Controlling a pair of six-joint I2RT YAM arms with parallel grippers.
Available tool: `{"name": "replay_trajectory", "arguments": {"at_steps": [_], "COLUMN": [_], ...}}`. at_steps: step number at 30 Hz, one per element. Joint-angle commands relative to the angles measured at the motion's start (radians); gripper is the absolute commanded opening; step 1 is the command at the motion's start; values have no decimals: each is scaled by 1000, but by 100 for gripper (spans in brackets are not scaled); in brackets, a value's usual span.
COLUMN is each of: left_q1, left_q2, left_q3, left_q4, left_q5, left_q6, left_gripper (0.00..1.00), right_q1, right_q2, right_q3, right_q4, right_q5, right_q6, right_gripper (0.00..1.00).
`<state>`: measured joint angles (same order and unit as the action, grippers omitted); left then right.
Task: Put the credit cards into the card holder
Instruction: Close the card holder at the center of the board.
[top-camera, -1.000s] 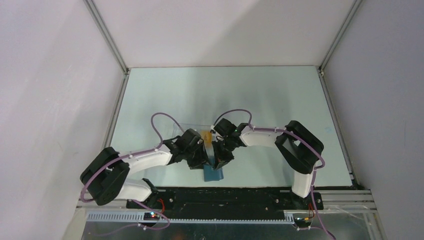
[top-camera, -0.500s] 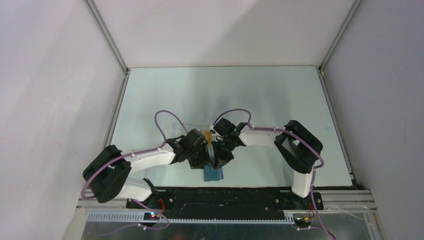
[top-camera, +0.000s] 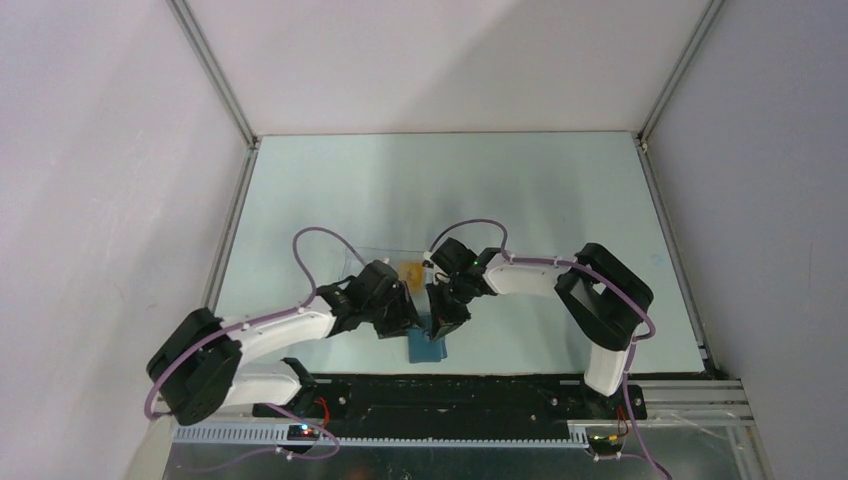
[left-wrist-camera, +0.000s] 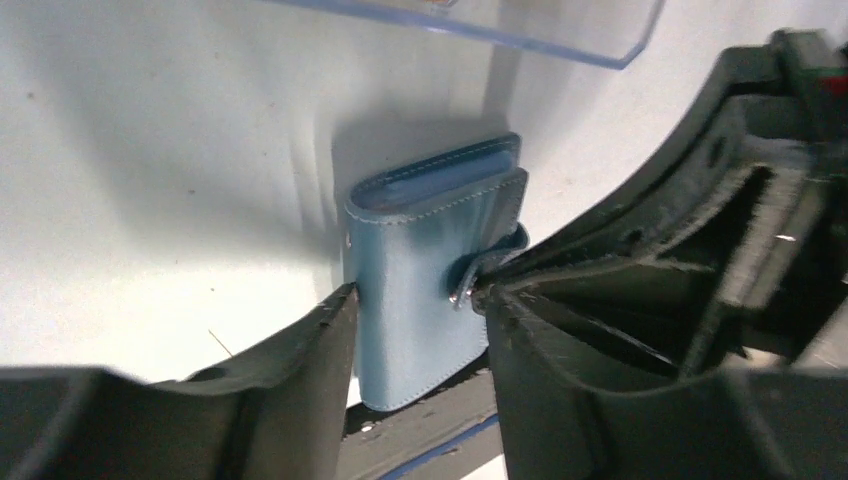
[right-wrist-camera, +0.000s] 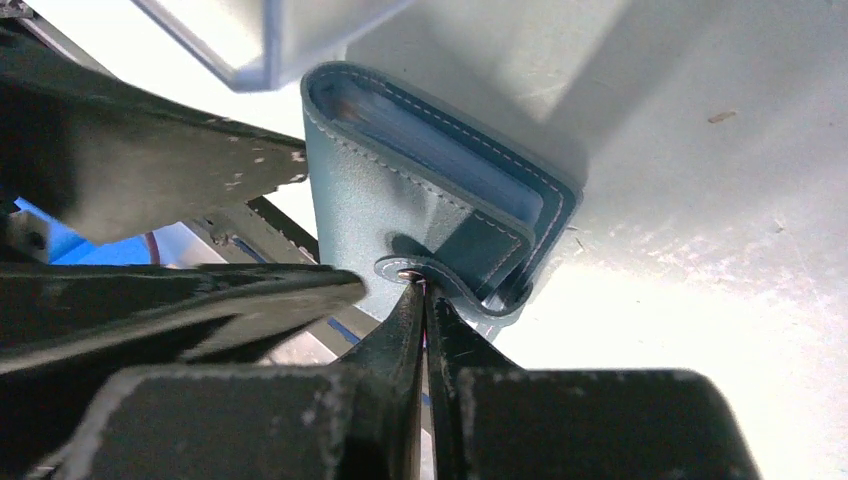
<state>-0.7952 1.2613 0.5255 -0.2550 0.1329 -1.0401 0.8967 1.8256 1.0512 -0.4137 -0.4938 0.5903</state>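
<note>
The card holder (top-camera: 428, 347), a closed blue wallet, lies wholly on the table, just short of its near edge. It also shows in the left wrist view (left-wrist-camera: 420, 270) and the right wrist view (right-wrist-camera: 400, 190). My right gripper (right-wrist-camera: 423, 288) is shut on the wallet's snap strap tab (right-wrist-camera: 445, 272); in the top view it (top-camera: 441, 326) sits over the wallet. My left gripper (left-wrist-camera: 415, 300) is open, its fingers on either side of the wallet, the left fingertip (left-wrist-camera: 335, 310) touching its edge. One orange credit card (top-camera: 410, 272) lies behind the grippers under clear plastic.
A clear plastic piece (left-wrist-camera: 480, 25) lies just beyond the wallet, also in the right wrist view (right-wrist-camera: 270, 30). The black base rail (top-camera: 450, 390) runs right below the wallet. The two grippers are almost touching each other over the wallet.
My left arm's elbow and shoulder have swung left and down, and its cable loop moved left. Its gripper stayed by the wallet. The right arm has barely moved.
</note>
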Motion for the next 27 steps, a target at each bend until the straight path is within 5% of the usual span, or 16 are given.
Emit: {"name": "replay_trajectory", "arguments": {"at_steps": [1, 5, 15, 27], "left_q1": [38, 41, 40, 37], "left_q2": [-107, -116, 3, 108], "left_q3": [-8, -6, -8, -43], "left_q4": [51, 48, 119, 218], "left_q5": [48, 77, 210, 250], "left_q6": [0, 39, 104, 88], "left_gripper": [46, 31, 36, 24], "right_q1": [-20, -17, -16, -19], "right_q2": [8, 42, 75, 86], "right_q3": [-42, -42, -42, -42], "right_q4": [-55, -51, -39, -37], "right_q5": [103, 88, 72, 63], "right_q6": [-38, -40, -38, -38], "right_gripper": [4, 2, 2, 2]}}
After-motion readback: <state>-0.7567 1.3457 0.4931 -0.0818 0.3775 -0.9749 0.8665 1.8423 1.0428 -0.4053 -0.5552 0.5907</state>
